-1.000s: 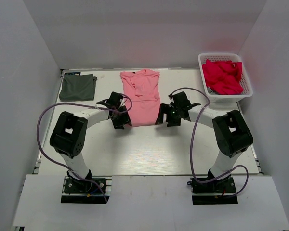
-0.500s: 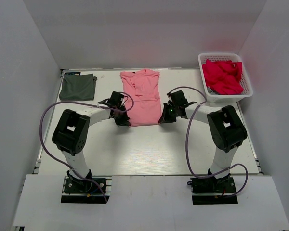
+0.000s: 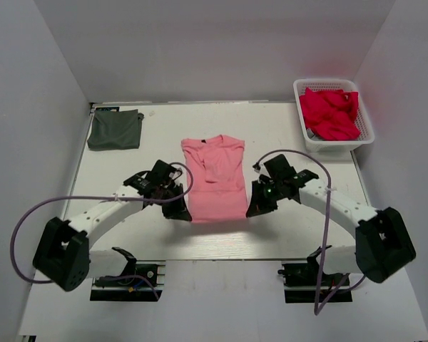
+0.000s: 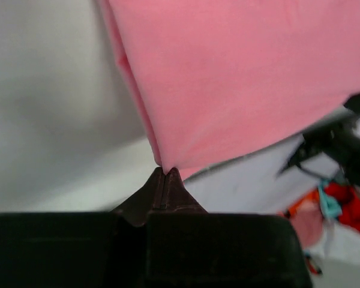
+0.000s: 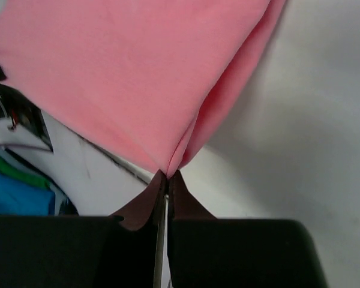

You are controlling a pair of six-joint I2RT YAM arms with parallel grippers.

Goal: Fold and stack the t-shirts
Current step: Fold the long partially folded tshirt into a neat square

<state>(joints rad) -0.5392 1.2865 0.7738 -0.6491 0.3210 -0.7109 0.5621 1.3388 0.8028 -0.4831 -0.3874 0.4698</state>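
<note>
Left fingers [image 4: 175,191] pressed together on the near-left corner of the pink t-shirt [image 3: 215,178]. Right fingers [image 5: 181,192] likewise pinched tight on its near-right corner. In both wrist views the cloth fans away from the pinch in a doubled fold.

Pink t-shirt: narrow strip, middle of the worktop [image 3: 285,135], collar toward the far wall, near hem stretched straight between the two pinches and close to the worktop's near edge. The hem is off the surface.

Grey t-shirt [image 3: 115,130]: small folded square, far-left corner, hard by the left edge, well apart from the pink one.

Basket [image 3: 335,146]: white, far-right corner against the right wall, red cloth [image 3: 332,114] heaped inside.

Open room: bare strip left of the pink shirt up to the grey square; bare strip right of it up to the basket; band beyond the collar to the back wall.

Worktop white and matte; plain white walls on three sides.
</note>
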